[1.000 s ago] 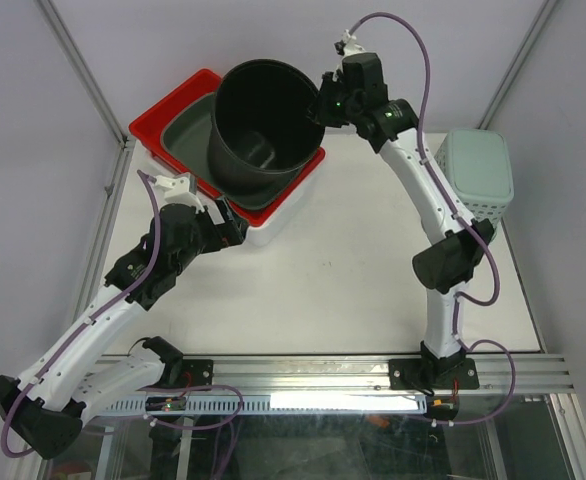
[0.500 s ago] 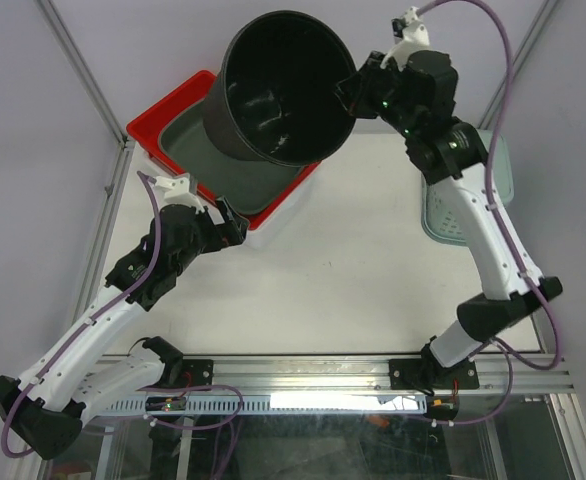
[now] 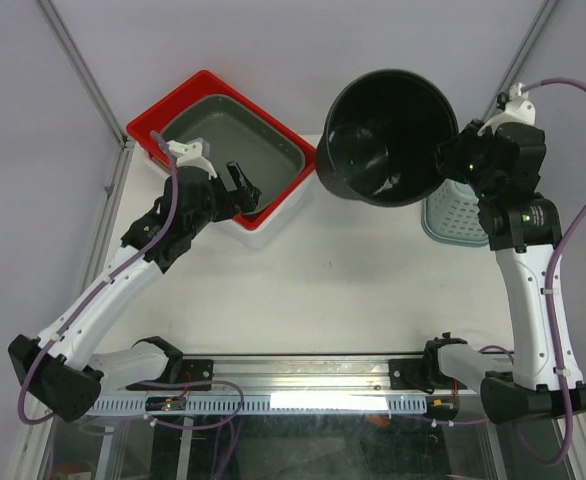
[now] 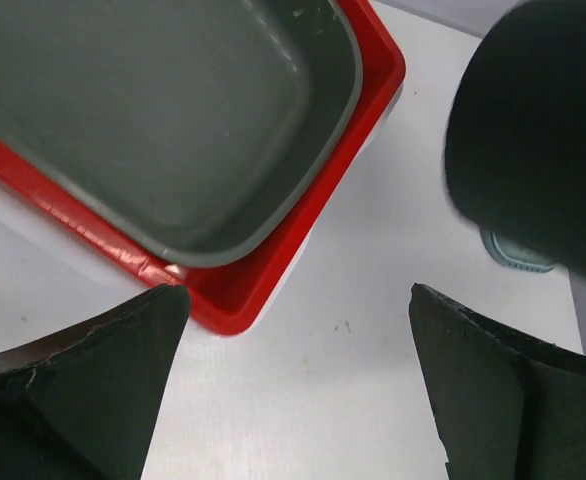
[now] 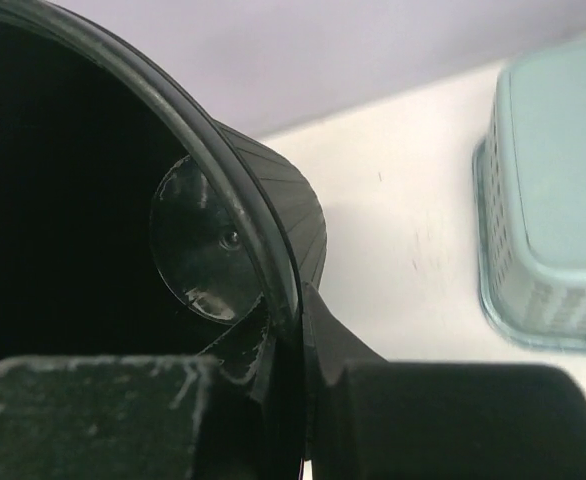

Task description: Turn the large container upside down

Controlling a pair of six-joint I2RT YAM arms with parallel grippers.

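- Large black container [image 3: 383, 130]: held in the air over the back of the table [image 3: 323, 290], right of centre, between the red tray [image 3: 153, 125] and the pale green basket [image 3: 453, 215].
- Its mouth opens up toward the overhead camera, so the inner walls and floor are in view. The long axis is tipped well over from upright. It is not inverted.
- Right gripper [image 3: 453, 160]: at the container's right rim. In the wrist view the gripper [image 5: 283, 330] is clamped on the rim, one finger inside the wall and one outside.
- Basket [image 5: 553, 200] sits on the table just right of and below the container.
- Left gripper [image 3: 241, 190]: over the near right edge of the red tray, jaws spread wide and holding nothing. The wrist view shows both fingers [image 4: 83, 370] far apart, with bare table between them.
- A grey-green tub [image 3: 233, 140] is nested inside the red tray.
- Left wrist view: the container [image 4: 543, 130] is a blurred dark mass at upper right, well clear of the left fingers.
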